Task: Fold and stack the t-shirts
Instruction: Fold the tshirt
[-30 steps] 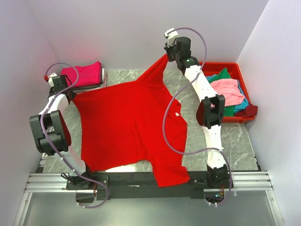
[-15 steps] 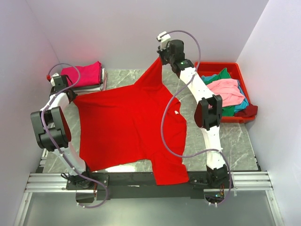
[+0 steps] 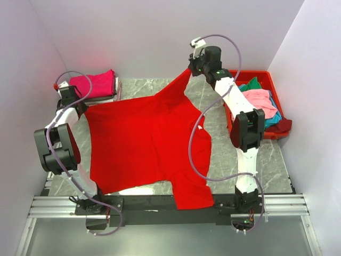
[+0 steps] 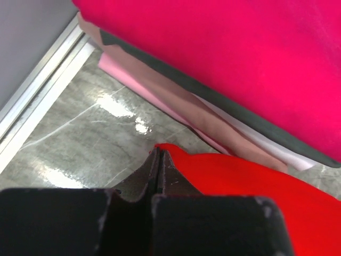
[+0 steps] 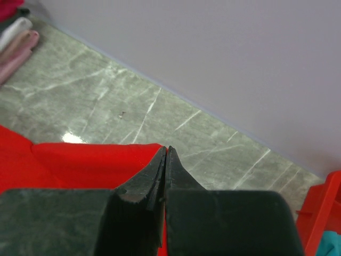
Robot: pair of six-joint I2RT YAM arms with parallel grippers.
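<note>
Big red shirt [image 3: 144,138] lies spread flat over most of the table [image 3: 272,160], near sleeve hanging off the front edge. On the far-left corner the left gripper [image 4: 158,156] is pinched tight, w/ the red cloth coming out just right of its tips, low by the tabletop. The right gripper [image 5: 166,153] is clamped on the far-right corner, cloth caught at the tips & trailing off left. That corner is lifted off the table toward the back wall [image 3: 160,37], so the cloth rises to a taut peak.

Top cam alone gives the layout. The folded stack [image 3: 98,85] sits in the far-left corner just past the left gripper. The red bin [image 3: 250,73] is far right w/ loose shirts [image 3: 258,101] heaped in it: pink, green, teal, dark red.

Left wrist cam shows the stack's layers: magenta on top, then dark grey, pink & white edges below. The red corner is close by the stack's base; touching or not, can't tell.

Right wrist cam shows bare marble between tips & wall, plus a sliver of bin at the right edge.
</note>
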